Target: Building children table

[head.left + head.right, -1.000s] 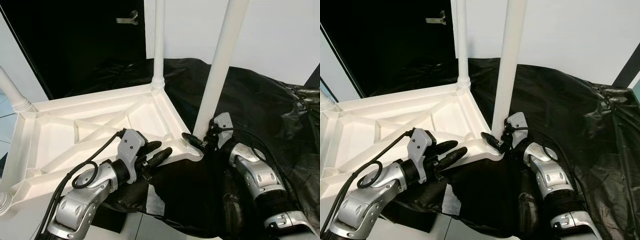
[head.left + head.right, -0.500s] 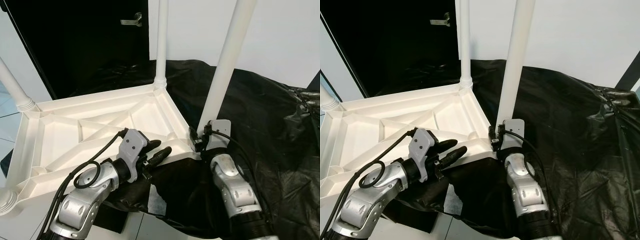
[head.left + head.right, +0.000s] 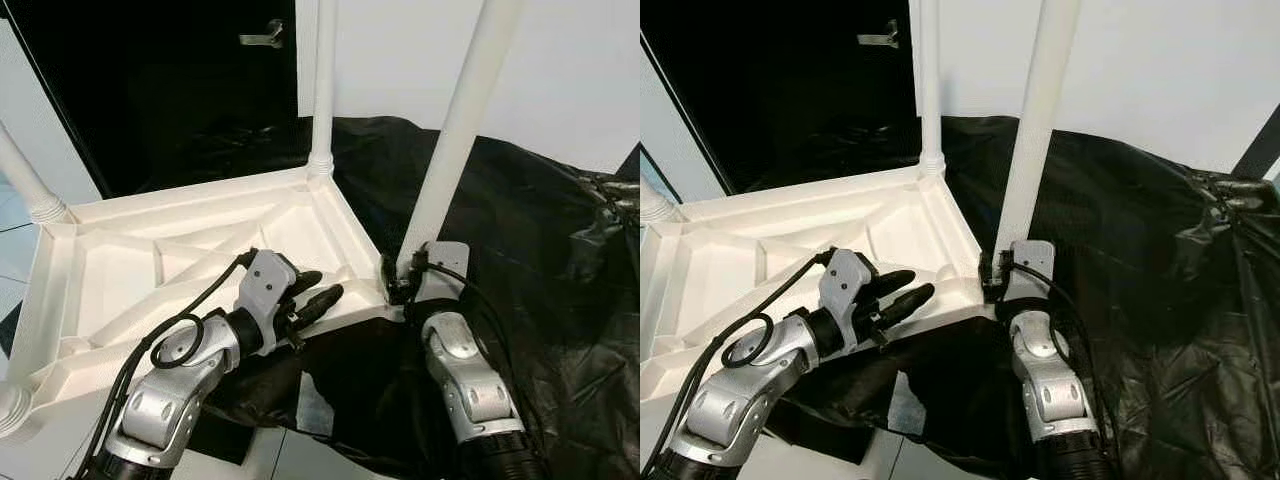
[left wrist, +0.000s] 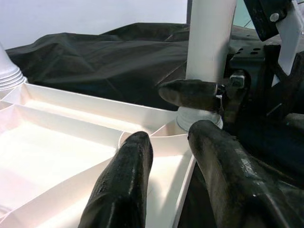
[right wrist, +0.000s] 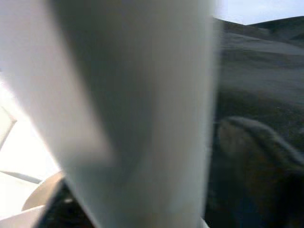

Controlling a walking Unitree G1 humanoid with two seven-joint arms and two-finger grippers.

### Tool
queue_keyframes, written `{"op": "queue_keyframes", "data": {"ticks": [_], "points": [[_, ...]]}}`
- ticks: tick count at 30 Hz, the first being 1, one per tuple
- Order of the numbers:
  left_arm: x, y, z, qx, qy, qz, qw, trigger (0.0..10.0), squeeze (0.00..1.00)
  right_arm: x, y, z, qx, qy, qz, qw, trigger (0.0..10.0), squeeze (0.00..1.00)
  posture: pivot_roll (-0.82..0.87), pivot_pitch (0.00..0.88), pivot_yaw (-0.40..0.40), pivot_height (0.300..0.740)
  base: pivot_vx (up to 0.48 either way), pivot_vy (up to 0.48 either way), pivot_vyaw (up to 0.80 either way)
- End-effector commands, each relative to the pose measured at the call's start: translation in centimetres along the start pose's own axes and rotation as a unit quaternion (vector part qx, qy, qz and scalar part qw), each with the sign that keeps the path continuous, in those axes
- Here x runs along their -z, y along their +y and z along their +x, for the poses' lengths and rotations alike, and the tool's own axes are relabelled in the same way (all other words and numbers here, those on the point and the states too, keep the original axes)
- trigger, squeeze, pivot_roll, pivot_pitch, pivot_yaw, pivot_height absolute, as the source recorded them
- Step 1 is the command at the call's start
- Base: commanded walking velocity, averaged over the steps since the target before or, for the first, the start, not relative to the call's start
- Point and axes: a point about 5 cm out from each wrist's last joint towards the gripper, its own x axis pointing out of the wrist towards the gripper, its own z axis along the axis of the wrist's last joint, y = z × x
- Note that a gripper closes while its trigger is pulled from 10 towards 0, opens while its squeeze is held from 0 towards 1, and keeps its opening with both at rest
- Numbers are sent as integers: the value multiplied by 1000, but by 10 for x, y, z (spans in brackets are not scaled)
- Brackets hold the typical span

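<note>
The top lies upside down on a black sheet, ribs up, with 4 legs standing from its corners: 1 at the far left, 1 at the near left, mostly out of view, 1 at the back, and the near-right leg, which looks to be the one being seated in its socket. To do this well, the leg should be kept dead upright while it is turned or pressed home, so the collar at its base meets the socket evenly (a tilt here would likely bind it), and the top must not slide on the slick sheet.

Going left to right: the left gripper rests over the near rim of the top, just inside the right corner. In the left wrist view its fingers stand apart with the rim between them, not closed on it, more a steadying brace than a grip.

The right gripper is at the foot of the near-right leg, right by the socket. Its 2 fingers sit on either side of the leg, clamped against it, and the right wrist view is a close blur of white leg
</note>
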Motion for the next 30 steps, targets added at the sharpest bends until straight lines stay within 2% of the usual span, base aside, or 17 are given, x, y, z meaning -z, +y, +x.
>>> {"op": "queue_keyframes", "data": {"ticks": [1, 2, 3, 8, 9, 10, 11, 12, 13, 18, 21, 22, 23, 24, 26, 27, 30], "points": [[2, 1, 1, -17, 6, 3, 1000, 10000, 0, -2, -7, -4, -50, -11, 8, 999, 10000, 1000, 64, 0, -37, 740, 0, 0, 0], [2, 1, 1, -17, 6, 3, 1000, 10000, 0, -2, -7, -4, -50, -11, 8, 999, 10000, 1000, 64, 0, -37, 740, 0, 0, 0], [2, 1, 2, -17, 5, 3, 1000, 10000, 0, -4, -9, -6, -94, -16, 3, 995, 10000, 1000, 61, 0, -35, 740, 0, 0, 0], [3, 1, 3, -16, 4, 2, 1000, 10000, 0, -4, -11, -7, -141, -18, -8, 990, 10000, 1000, 51, 0, -27, 740, 0, 0, 0], [3, 0, 3, -11, 4, 2, 1000, 10000, 0, -5, -12, -4, -180, -18, -16, 983, 10000, 0, 49, 0, -24, 740, 0, 0, 0], [3, 0, 3, -8, 4, 2, 1000, 10000, 0, -6, -14, -3, -206, -17, -22, 978, 10000, 0, 48, 0, -23, 740, 0, 0, 0], [3, 0, 3, -8, 4, 2, 1000, 10000, 0, -6, -14, -3, -206, -17, -22, 978, 10000, 0, 48, 0, -23, 740, 0, 0, 0], [3, -1, 3, 0, 6, 2, 1000, 10000, 0, -7, -17, 2, -251, -15, -34, 967, 10000, 0, 49, 0, -23, 740, 0, 0, 0], [3, -1, 3, 0, 6, 2, 1000, 10000, 0, -7, -17, 2, -251, -15, -34, 967, 10000, 0, 49, 0, -23, 740, 0, 0, 0], [7, -5, 1, 19, 17, 5, 1000, 10000, 0, -6, -19, 12, -313, -4, -57, 948, 10000, 0, 48, 0, -18, 740, 0, 0, 0], [8, -6, 2, 25, 21, 8, 999, 10000, 0, -5, -18, 16, -326, 0, -58, 943, 10000, 0, 52, 0, -20, 740, 0, 0, 0], [9, -8, 2, 29, 23, 11, 999, 10000, 0, -3, -18, 19, -333, 4, -58, 941, 6706, 0, 54, 0, -21, 740, 0, 0, 0], [9, -8, 2, 29, 23, 11, 999, 10000, 0, -3, -18, 19, -333, 4, -58, 941, 6706, 0, 54, 0, -21, 740, 0, 0, 0], [10, -9, 2, 34, 27, 15, 999, 10000, 0, -2, -18, 21, -342, 6, -64, 937, 2000, 0, 58, 0, -24, 740, 0, 0, 0], [10, -9, 2, 34, 27, 15, 999, 10000, 0, -2, -18, 21, -342, 6, -64, 937, 2000, 0, 58, 0, -24, 740, 0, 0, 0], [12, -10, 3, 35, 30, 19, 999, 10000, 0, 0, -18, 23, -346, 12, -63, 936, 0, 0, 64, 0, -29, 740, 0, 0, 0], [14, -12, 3, 34, 34, 20, 999, 10000, 0, 3, -20, 25, -344, 19, -66, 936, 0, 0, 66, 0, -31, 740, 0, 0, 0]]}}
